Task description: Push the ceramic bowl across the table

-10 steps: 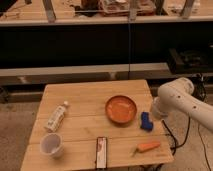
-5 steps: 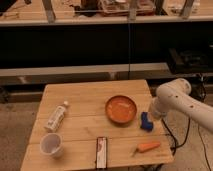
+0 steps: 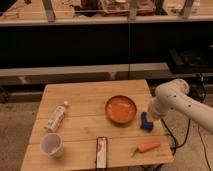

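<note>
The ceramic bowl (image 3: 121, 109) is orange-red with a darker rim and sits right of centre on the light wooden slatted table (image 3: 90, 97). My white arm comes in from the right. My gripper (image 3: 146, 121) shows above a blue piece on the table, just right of the bowl's lower right rim and close to it. It does not touch the bowl.
A small white bottle (image 3: 56, 116) lies on its side at the left. A translucent white cup (image 3: 51, 145) stands at the front left. A dark flat bar (image 3: 101, 151) lies at the front centre. A carrot (image 3: 148, 147) lies at the front right. Shelving stands behind.
The gripper has moved slightly left, closer to the bowl. The bowl and the other items have not moved.
</note>
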Robot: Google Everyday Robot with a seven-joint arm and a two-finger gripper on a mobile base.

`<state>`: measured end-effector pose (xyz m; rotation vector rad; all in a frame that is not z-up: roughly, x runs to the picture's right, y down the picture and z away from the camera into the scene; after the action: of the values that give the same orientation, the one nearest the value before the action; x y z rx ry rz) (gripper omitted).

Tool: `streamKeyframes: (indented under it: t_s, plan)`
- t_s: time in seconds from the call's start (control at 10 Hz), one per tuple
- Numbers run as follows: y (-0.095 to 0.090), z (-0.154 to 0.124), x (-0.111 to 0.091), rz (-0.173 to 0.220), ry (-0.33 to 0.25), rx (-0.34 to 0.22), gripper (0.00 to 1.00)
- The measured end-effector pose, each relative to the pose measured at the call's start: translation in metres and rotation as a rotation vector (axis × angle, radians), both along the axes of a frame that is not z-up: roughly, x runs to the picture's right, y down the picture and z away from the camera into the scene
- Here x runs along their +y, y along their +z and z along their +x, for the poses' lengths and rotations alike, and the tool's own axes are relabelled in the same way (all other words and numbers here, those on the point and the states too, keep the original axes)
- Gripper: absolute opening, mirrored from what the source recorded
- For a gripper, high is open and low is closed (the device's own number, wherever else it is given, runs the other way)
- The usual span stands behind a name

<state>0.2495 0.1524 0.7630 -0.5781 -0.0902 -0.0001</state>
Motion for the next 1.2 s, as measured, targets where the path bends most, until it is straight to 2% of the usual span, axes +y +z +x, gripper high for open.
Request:
streamKeyframes:
  t_s: [1.2]
  plan:
    - [0.033,-0.007,0.012,-0.013,-0.022,-0.041,0.03]
